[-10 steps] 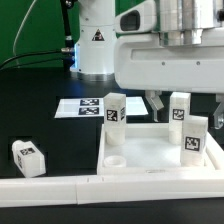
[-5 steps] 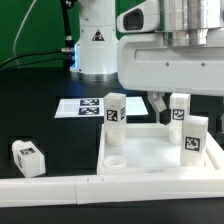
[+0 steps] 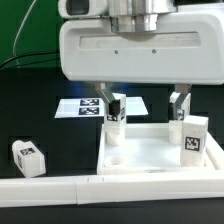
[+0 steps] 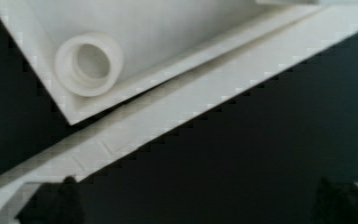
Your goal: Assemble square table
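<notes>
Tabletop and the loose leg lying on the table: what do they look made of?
Tabletop: seemingly white plastic, smooth matte, with a moulded raised rim and round corner hole. Loose leg: apparently the same white plastic, a stubby block carrying a black-and-white tag, probably printed paper or a sticker.

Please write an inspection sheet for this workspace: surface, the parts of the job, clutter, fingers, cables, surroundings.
Surface: black table.
Job's things: white tabletop lies flat with its rim up; three tagged legs stand in it, a fourth leg lies loose on the exterior view's left.
Clutter: marker board behind the tabletop; long white rail in front.
Fingers: gripper open, holding nothing, above the black table in front of the rail.
Cables: dark cable at the back.
Surroundings: green backdrop; robot base partly hidden.
</notes>
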Controlling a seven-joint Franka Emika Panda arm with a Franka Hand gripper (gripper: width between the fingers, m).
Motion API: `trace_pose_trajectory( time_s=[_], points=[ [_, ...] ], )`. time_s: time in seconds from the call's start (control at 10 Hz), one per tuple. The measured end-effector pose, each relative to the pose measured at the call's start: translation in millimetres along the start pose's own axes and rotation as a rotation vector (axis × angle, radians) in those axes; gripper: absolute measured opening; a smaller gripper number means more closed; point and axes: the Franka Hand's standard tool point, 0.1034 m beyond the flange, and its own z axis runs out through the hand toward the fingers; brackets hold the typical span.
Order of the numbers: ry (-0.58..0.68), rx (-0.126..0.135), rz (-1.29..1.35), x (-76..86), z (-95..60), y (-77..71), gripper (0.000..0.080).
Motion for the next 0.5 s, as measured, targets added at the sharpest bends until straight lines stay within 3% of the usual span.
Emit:
trace_pose_trajectory(
  time_s=[0.1,0.3,0.4,0.5],
  points=[
    [-0.002,-0.001,-0.124,-3.6,1.2,-3.7,0.0649],
    [-0.001,-0.006,-0.253,1.3,2.0,4.6,0.0649],
    [-0.012,0.001,-0.411,8.5,6.0,25.5,0.0649],
    [-0.039,0.006,-0.481,21.4,9.3,58.7,0.0649]
  ],
)
